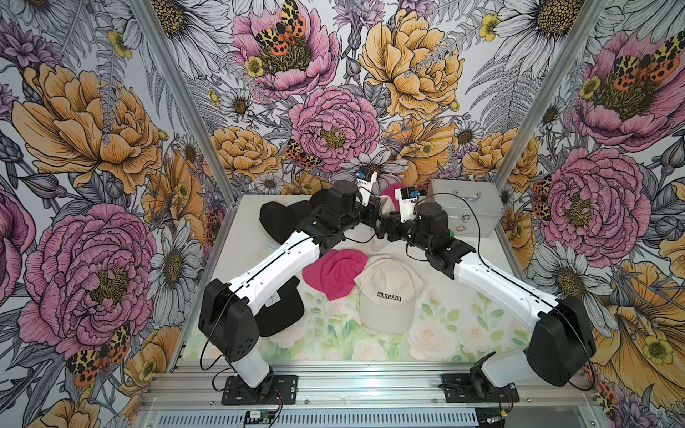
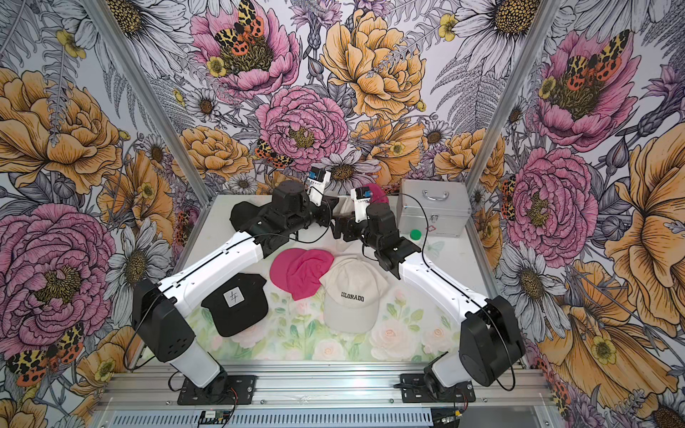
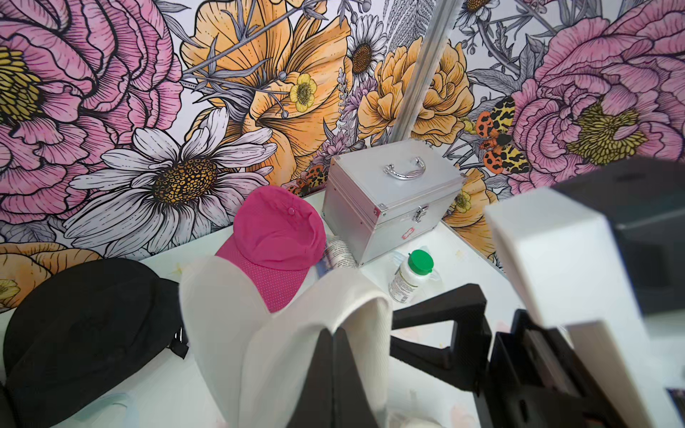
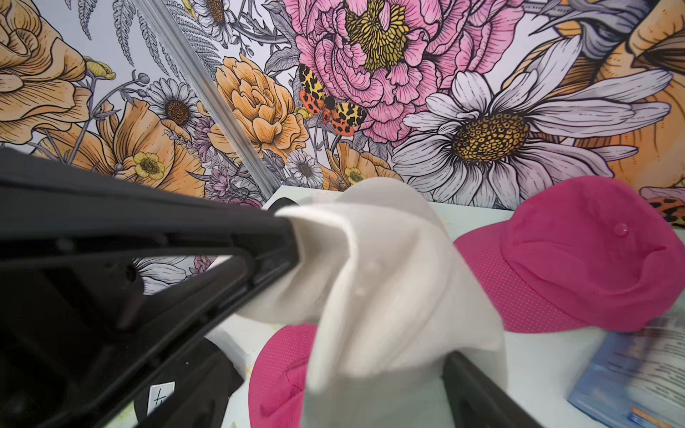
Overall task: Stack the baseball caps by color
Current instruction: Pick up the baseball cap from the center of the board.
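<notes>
Left gripper clamped on cream cap, held clear of the table just above frame centre in both top views; right gripper jaws apart beside it; COLORADO cap flat below centre

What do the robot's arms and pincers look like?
The left arm and right arm each have chunky black joints and a long white shell with a thin black cable running along it. A white camera block with blue on it sits at each wrist. The left pincer and right pincer are black, with triangular fingers.
</notes>
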Controlling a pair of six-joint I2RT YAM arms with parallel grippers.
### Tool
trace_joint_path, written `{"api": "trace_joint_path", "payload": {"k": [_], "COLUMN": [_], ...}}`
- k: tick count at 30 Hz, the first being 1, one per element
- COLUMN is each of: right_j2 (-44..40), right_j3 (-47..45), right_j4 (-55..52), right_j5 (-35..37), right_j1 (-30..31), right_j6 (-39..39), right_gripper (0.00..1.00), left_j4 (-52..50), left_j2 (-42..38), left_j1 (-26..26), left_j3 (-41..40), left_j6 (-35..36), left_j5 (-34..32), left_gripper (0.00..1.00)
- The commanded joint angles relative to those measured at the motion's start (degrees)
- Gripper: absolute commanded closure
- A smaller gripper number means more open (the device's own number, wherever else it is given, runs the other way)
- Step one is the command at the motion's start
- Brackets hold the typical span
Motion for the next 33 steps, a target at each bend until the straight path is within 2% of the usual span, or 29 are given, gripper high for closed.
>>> {"api": "trace_joint_path", "payload": {"k": [1,3,6,15,19,20,21,22,23,24,27,30,33], "right_j2": [1.5,1.6,1.6,1.7,0.4,-0.1,-0.5,-1.0,-1.6,-2.2,-4.2,-5.3,-5.3], "right_j3": [2.0,1.6,1.4,0.9,-0.3,-0.7,-1.1,-1.3,-1.6,-1.9,-3.0,-3.5,-3.5], "right_j4": [-1.9,-2.0,-2.2,-3.0,-3.4,-3.3,-3.3,-3.3,-3.4,-3.3,-3.3,-3.3,-3.3], "right_j5": [10.7,12.3,12.1,8.0,4.7,3.3,2.2,1.2,0.7,1.0,4.3,6.7,8.1], "right_j1": [0.8,0.7,0.6,0.1,-0.7,-1.0,-1.3,-1.7,-2.0,-2.3,-2.6,-2.5,-1.9], "right_j6": [2.8,3.1,2.7,3.1,5.5,7.1,8.8,10.5,13.0,15.4,22.3,28.6,33.4], "right_gripper": [0.11,0.18,0.38,0.82,1.0,1.0,1.0,1.0,1.0,1.0,1.0,1.0,1.0], "left_j4": [-1.6,-1.9,-2.1,-2.7,-2.7,-2.7,-2.7,-2.7,-2.7,-2.6,0.2,6.6,7.1], "left_j2": [0.9,0.8,0.2,0.4,0.3,0.4,0.1,-0.2,-1.1,-2.5,-8.6,-15.2,-17.5], "left_j1": [0.0,0.3,1.1,2.8,4.6,5.4,6.1,6.8,7.4,8.0,10.2,10.3,5.8], "left_j3": [2.3,2.4,1.9,1.7,1.4,1.2,0.8,0.1,-1.0,-2.6,-9.8,-19.4,-23.8], "left_j6": [-2.1,-2.3,-2.6,-2.4,-3.3,-3.8,-4.1,-4.0,-3.6,-3.2,-2.0,2.0,9.6], "left_j5": [-2.8,-2.7,-1.7,-0.8,0.9,1.7,1.8,1.5,0.5,-1.0,-1.0,7.5,10.6], "left_gripper": [1.0,1.0,1.0,1.0,1.0,0.96,0.7,0.5,0.31,0.19,0.03,0.01,0.01]}}
